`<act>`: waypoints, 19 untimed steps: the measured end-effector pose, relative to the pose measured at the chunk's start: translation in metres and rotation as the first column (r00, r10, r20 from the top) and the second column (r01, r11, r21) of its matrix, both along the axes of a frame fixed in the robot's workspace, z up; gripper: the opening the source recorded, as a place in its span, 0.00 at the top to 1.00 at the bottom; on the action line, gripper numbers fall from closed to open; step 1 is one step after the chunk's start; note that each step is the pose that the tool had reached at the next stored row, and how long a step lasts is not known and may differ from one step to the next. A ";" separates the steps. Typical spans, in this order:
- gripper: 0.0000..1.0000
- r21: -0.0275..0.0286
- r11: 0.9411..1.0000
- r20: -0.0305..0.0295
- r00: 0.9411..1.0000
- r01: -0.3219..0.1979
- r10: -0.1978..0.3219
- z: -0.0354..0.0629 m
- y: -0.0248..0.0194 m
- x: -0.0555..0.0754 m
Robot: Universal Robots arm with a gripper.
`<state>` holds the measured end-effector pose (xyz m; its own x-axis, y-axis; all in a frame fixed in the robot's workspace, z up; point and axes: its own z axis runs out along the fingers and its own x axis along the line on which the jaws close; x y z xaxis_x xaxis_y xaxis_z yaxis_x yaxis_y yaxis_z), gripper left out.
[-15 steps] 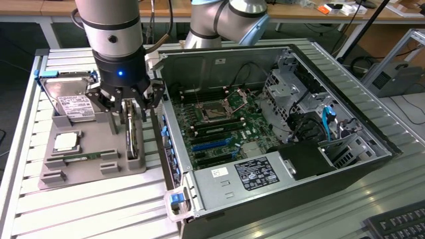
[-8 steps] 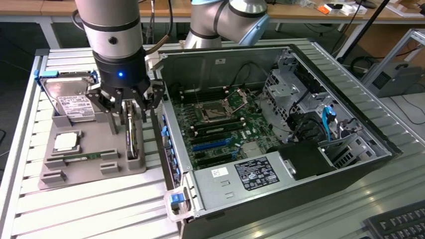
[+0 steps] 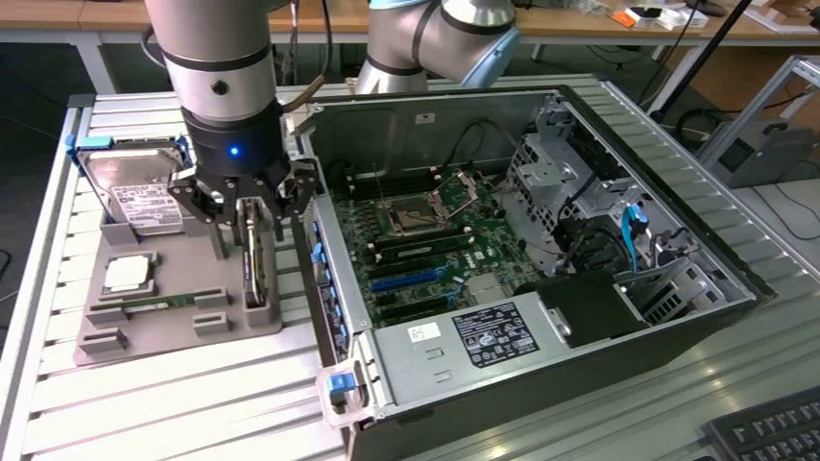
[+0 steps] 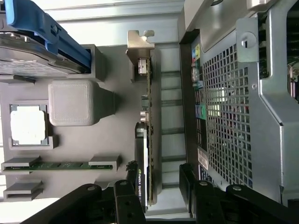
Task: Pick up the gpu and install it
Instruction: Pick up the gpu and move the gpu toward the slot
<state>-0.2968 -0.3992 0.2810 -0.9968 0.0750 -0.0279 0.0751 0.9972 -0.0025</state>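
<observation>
Pincer (image 4: 156, 185) spread astride gpu (image 4: 141, 154) | grey tray (image 3: 180, 277) on slatted metal table (image 3: 192, 403) | wooden desks (image 3: 577, 24) behind

Graphics card (image 3: 256, 267): green board, bare-metal bracket (image 4: 140, 39). Holder (image 3: 192, 274): matt grey plastic. Case (image 3: 384, 130): sheet metal. Bench (image 3: 180, 403): ribbed metal.

exterior cam: high up, tilted down over the slatted surface (image 3: 192, 403), grey tray (image 3: 154, 331) and open pc case (image 3: 384, 120) | wrist cam: way closer, straight down past the claw (image 4: 159, 186) | both catch: tray, gpu (image 4: 142, 154), case side
</observation>
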 end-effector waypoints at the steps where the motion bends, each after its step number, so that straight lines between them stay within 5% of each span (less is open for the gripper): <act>1: 0.52 -0.003 1.000 0.000 1.000 0.000 0.000 -0.0020 0.0001 0.000; 6: 0.52 -0.020 1.000 0.000 1.000 0.000 0.000 -0.0153 0.0219 -0.013; 8: 0.52 -0.025 1.000 0.000 1.000 0.000 0.000 -0.0249 0.0220 -0.017; 19: 0.52 -0.032 0.999 0.000 1.000 0.000 0.000 -0.0418 0.0220 -0.018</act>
